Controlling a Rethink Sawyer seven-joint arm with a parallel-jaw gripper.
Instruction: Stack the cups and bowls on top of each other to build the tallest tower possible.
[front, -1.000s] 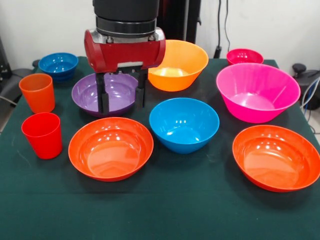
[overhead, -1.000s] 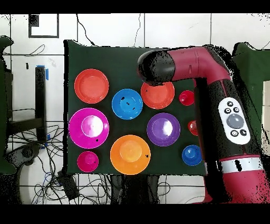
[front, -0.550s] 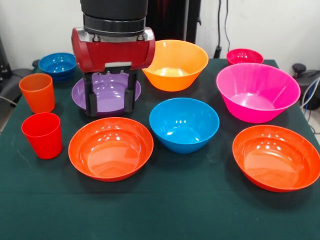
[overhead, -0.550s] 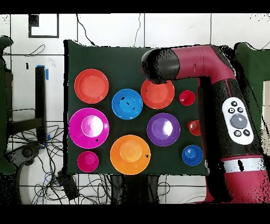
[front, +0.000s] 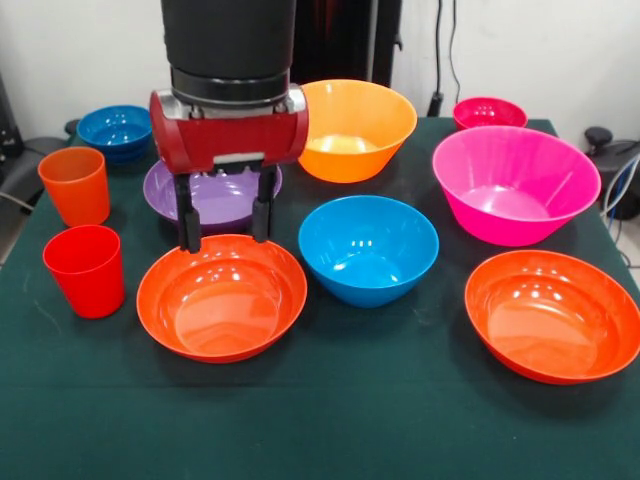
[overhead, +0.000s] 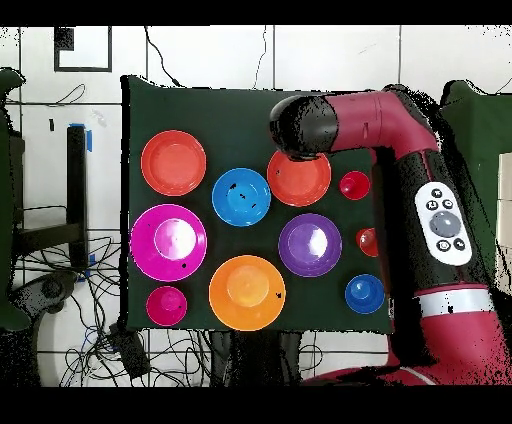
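Note:
My gripper (front: 224, 232) is open, and its two black fingers (front: 188, 228) hang well above the left red-orange bowl (front: 222, 297), with nothing between them. The purple bowl (front: 212, 190) sits just behind it. All the bowls and cups stand singly, so no tower shows. The large pink bowl (front: 515, 183) is empty, like the mid blue bowl (front: 368, 248), the yellow-orange bowl (front: 350, 128) and the right red-orange bowl (front: 553, 313). The orange cup (front: 75, 185) and the red cup (front: 85, 270) stand upright at the left. In the overhead view the arm covers the gripper and part of the red-orange bowl (overhead: 300, 182).
A small blue bowl (front: 117, 128) sits at the back left and a small pink-red bowl (front: 489, 112) at the back right. The dark green table cloth (front: 330, 420) runs to the front edge. Cables lie on the floor beyond the table (overhead: 60, 290).
The gripper moved only slightly and stayed well above the left red-orange bowl. It stayed open. No bowl or cup moved.

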